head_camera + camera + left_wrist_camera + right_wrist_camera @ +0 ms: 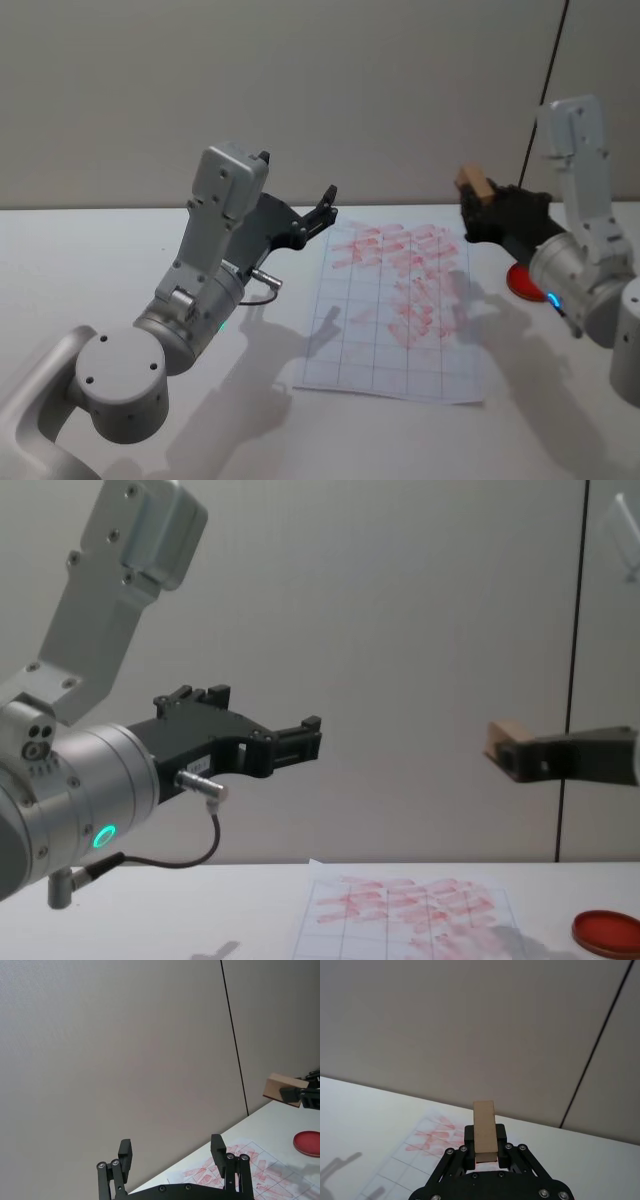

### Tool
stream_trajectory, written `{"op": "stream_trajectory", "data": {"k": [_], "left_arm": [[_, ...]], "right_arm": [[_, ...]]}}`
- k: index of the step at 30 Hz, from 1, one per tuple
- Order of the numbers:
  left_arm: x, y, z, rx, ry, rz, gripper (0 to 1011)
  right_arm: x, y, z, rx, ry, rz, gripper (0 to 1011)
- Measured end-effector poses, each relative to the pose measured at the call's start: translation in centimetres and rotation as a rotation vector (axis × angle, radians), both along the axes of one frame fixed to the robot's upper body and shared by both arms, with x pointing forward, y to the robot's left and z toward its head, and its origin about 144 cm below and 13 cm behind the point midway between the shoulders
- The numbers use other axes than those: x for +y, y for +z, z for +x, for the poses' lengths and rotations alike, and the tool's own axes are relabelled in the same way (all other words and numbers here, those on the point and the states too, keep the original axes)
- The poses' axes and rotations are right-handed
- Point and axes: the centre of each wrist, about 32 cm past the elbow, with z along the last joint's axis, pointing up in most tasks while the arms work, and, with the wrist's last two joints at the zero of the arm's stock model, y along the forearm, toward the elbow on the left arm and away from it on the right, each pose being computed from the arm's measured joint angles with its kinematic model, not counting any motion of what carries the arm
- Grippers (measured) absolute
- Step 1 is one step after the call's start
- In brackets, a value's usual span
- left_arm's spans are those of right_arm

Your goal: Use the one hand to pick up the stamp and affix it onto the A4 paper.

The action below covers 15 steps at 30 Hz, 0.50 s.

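Stamp (473, 185) sits clamped in our right gripper (480, 205), high in the air, with the paper (400, 300) below and to its left and the ink pad (522, 282) underneath, nearer the wrist. From here we judge the job is a carry and a release: swing right, away from the paper, come down toward the ink pad's side, let go. Our left gripper (172, 1157) hovers idle beside the paper's far left corner, fingers spread, holding nothing.
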Motion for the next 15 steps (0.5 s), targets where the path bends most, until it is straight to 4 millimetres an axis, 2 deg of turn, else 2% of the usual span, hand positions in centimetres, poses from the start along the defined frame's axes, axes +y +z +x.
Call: {"op": "stream_trajectory", "data": {"k": [7, 15], "left_arm": [[0.0, 0.0, 0.0, 0.0, 0.0, 0.0, 1001], [0.0, 0.0, 0.0, 0.0, 0.0, 0.0, 1001]], "right_arm": [[-1.8, -0.8, 0.2, 0.026, -0.088, -0.04, 219], [-3.7, -2.6, 0.9, 0.077, -0.166, -0.072, 220]]}}
